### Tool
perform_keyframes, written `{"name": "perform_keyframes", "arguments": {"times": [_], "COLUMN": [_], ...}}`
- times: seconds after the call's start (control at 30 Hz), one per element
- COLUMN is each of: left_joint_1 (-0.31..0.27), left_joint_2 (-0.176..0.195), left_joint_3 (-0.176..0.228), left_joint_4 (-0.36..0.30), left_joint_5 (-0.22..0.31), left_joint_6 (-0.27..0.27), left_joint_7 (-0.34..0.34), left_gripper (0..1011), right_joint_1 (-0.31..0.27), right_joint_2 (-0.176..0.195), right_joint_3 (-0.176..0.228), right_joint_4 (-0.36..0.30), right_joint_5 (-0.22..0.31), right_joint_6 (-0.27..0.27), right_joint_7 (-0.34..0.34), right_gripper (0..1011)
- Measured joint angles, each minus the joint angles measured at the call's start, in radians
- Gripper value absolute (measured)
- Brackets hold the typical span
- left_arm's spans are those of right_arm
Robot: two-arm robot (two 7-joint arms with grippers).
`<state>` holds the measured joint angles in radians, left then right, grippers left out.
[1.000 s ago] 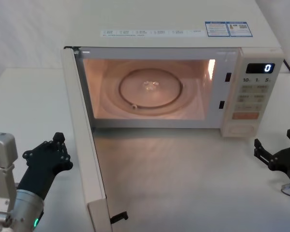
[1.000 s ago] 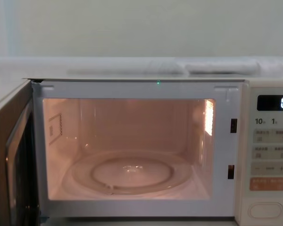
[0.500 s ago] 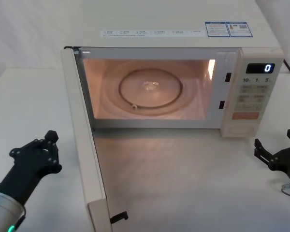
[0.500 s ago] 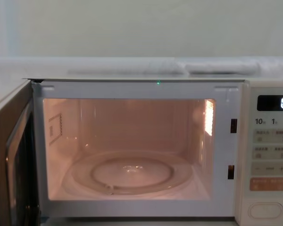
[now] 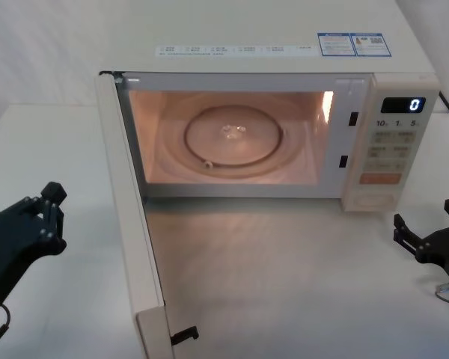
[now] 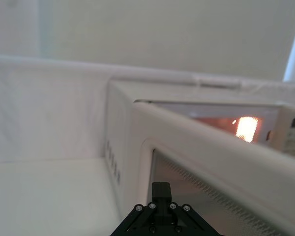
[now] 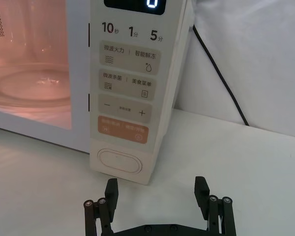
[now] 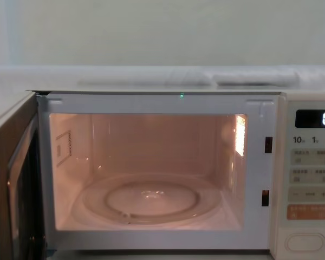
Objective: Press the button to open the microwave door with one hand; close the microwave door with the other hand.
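The cream microwave (image 5: 269, 60) stands with its lit cavity exposed and its display showing "0". The microwave door (image 5: 131, 224) is swung out toward me on its left hinge, also seen in the left wrist view as the microwave door (image 6: 211, 182). My left gripper (image 5: 51, 206) hovers over the table left of the door's outer face, apart from it, its fingers together. My right gripper (image 7: 156, 189) is open and empty, low over the table in front of the control panel. The pill-shaped button (image 7: 119, 161) sits at the panel's bottom, untouched.
The glass turntable (image 5: 233, 140) lies inside the cavity. A black cable (image 7: 221, 83) runs down the white wall right of the oven. Bare white table (image 5: 284, 284) spreads in front of the cavity and left of the door.
My left gripper has moved to the left, away from the door's outer face. The door and the right gripper have not moved.
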<state>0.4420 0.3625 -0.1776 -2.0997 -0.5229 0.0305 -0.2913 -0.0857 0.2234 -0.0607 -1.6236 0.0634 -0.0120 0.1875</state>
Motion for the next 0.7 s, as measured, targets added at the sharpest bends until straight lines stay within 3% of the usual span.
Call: {"name": "perform_keyframes", "arguments": {"times": [0.13,0.17,0.27,0.7], "left_joint_1": [-0.006,-0.006,-0.026,-0.087], "left_joint_2": [0.011,0.011,0.02,0.063], "left_joint_3": [0.0,0.0,0.024,0.143], "left_joint_4": [-0.014,-0.014,-0.013,0.013], "left_joint_5": [-0.081,-0.081,-0.131,-0.136], "left_joint_6": [-0.006,-0.006,-0.002,0.025], "left_joint_7": [-0.045,-0.045,-0.077,-0.096], "left_gripper": [0,0,0,0], "right_joint_1": [0.0,0.0,0.0,0.0], "right_joint_2": [0.0,0.0,0.0,0.0], "right_joint_3": [0.0,0.0,0.0,0.0], "right_joint_4": [0.0,0.0,0.0,0.0], "right_joint_5": [0.0,0.0,0.0,0.0], "right_joint_6": [0.0,0.0,0.0,0.0], "right_joint_7": [0.0,0.0,0.0,0.0], "right_gripper": [1002,1002,1002,1002]}}
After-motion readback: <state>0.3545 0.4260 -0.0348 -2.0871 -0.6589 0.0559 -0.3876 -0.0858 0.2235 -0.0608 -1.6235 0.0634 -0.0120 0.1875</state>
